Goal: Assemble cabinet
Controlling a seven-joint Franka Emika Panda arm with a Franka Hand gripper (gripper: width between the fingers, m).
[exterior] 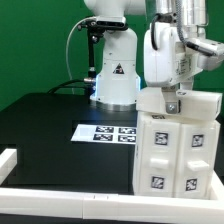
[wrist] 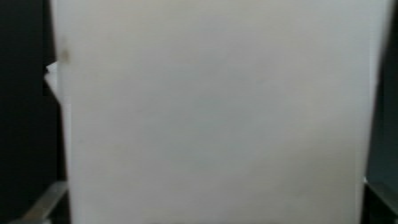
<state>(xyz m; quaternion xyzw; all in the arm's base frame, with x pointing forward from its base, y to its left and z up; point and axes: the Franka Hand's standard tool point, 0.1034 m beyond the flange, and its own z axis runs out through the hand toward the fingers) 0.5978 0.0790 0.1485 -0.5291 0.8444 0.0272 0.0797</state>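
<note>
The claw sits at the separate white block on top of the cabinet, right of frame in the exterior view; whether its jaws grip or stand clear I cannot tell. The cabinet stands upright on the black table, the block filling the wrist view. Likely a repositioning step; next, let go of the block and move clear.

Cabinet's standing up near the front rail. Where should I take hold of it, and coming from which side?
Probably the white block on top of the cabinet, coming straight down, where the gripper already sits. It stands upright, its top covered by that separate block; the tagged face below looks too broad for the fingers.
</note>
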